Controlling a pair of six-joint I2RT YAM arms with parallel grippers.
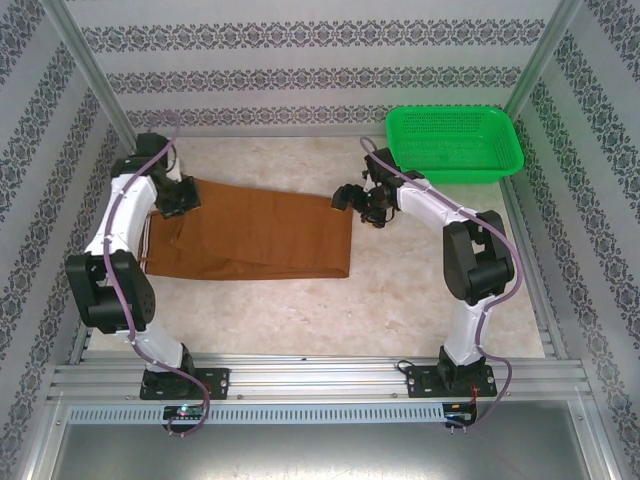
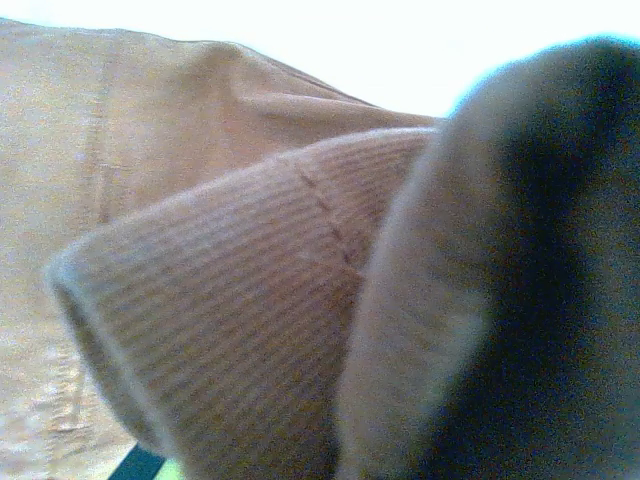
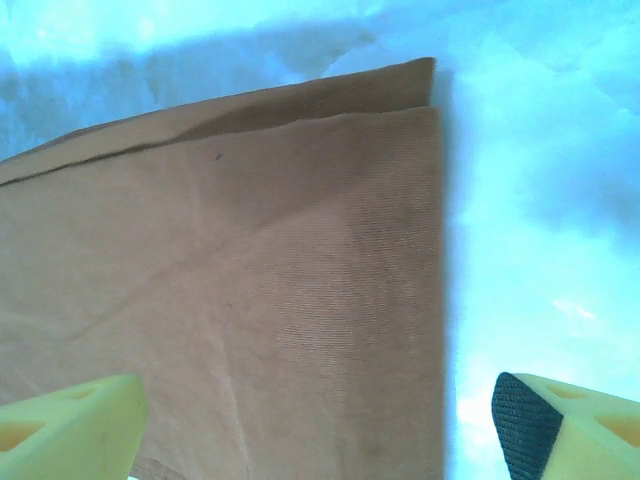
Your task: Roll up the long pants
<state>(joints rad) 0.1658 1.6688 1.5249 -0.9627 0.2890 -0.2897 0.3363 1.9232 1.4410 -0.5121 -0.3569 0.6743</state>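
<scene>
Top view: the long pants (image 1: 255,240) lie folded flat on the left half of the desk (image 1: 420,300). My left tool (image 1: 180,197) sits on their far-left end, and my right tool (image 1: 360,203) is at the far-right corner.

Left wrist: the tool is pressed together on a raised fold (image 2: 230,300). I judge so thin a pinch could slip.

Right wrist: the tool (image 3: 320,440) is spread above the hem edge (image 3: 425,200). Catching one layer alone would skew the roll.
</scene>
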